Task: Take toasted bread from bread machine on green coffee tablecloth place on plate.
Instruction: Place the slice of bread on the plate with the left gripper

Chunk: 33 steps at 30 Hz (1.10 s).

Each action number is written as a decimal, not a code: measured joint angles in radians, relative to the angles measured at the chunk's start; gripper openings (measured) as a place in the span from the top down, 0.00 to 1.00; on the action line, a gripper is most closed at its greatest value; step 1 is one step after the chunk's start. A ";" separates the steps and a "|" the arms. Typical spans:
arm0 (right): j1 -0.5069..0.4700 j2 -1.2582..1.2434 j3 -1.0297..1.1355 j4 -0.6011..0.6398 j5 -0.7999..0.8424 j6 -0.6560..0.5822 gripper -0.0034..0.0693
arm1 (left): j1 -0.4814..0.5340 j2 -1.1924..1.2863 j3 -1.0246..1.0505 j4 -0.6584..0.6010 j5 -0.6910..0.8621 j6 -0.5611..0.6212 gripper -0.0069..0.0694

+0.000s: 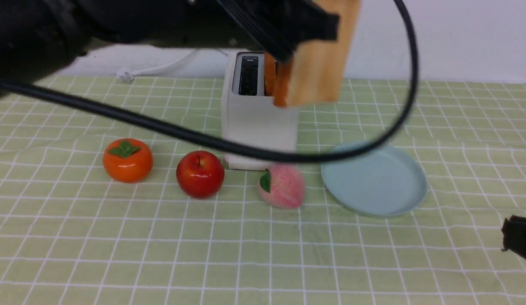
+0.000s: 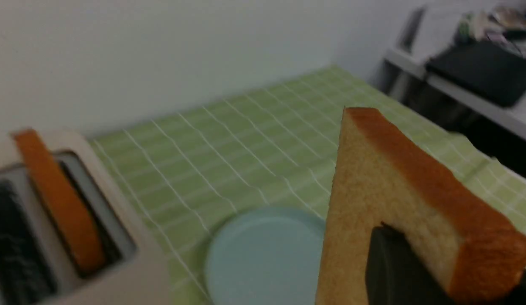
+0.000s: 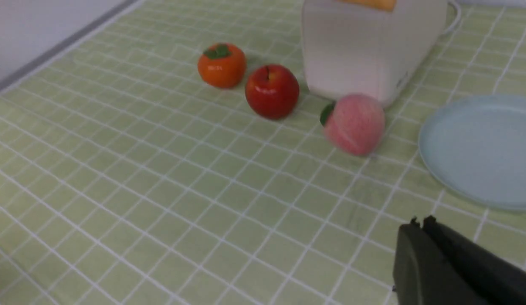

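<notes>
A plain white wall (image 1: 457, 34) backs a tabletop covered by the green coffee tablecloth (image 1: 118, 254), its white grid slightly wrinkled. Towards the back stands the bread machine (image 1: 254, 123), and one slice of toasted bread (image 1: 269, 74) sits upright in its right-hand slot with only the orange-brown crust showing, while the other slot looks empty. The other slice (image 1: 322, 63) hangs in the air above and just to the plate side of the bread machine, pinched by the left jaws on its upper part. It is held on edge, probably because that is how a slot gives up its bread, and one black finger (image 2: 398, 267) lies flat against the pale face. The plate (image 1: 375, 182) lies bare on the cloth to the right of the bread machine and nearer the camera, so the carry looks short, though the slice will likely need tipping flat before release. The right jaws are pressed together on nothing, high above the near right of the tabletop, seemingly parked out of the way. An orange fruit (image 1: 127, 160), a red apple (image 1: 200, 173) and a peach (image 1: 282, 186) line up in front of the bread machine. The peach is just beside the plate's rim, so a careless descent could nudge it. A black cable (image 1: 161, 125) sags across the front view and hides part of the bread machine's base.
</notes>
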 joint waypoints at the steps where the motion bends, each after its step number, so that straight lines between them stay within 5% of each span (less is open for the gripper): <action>1: 0.000 0.000 0.000 -0.010 0.005 0.000 0.96 | 0.000 0.000 0.000 0.000 0.000 0.000 0.77; 6: 0.000 -0.077 -0.040 -0.327 0.100 0.283 0.96 | -0.063 0.169 -0.019 -0.135 0.007 0.001 0.77; 13: 0.000 -0.236 -0.042 -0.562 0.196 0.491 0.95 | -0.063 0.364 -0.191 -0.294 0.031 0.069 0.77; 22: 0.000 -0.286 -0.042 -0.586 0.268 0.531 0.95 | -0.065 0.595 -0.432 -0.386 0.006 0.142 0.77; 33: 0.000 -0.286 -0.042 -0.561 0.272 0.533 0.95 | -0.064 0.684 -0.462 -0.386 -0.112 0.145 0.77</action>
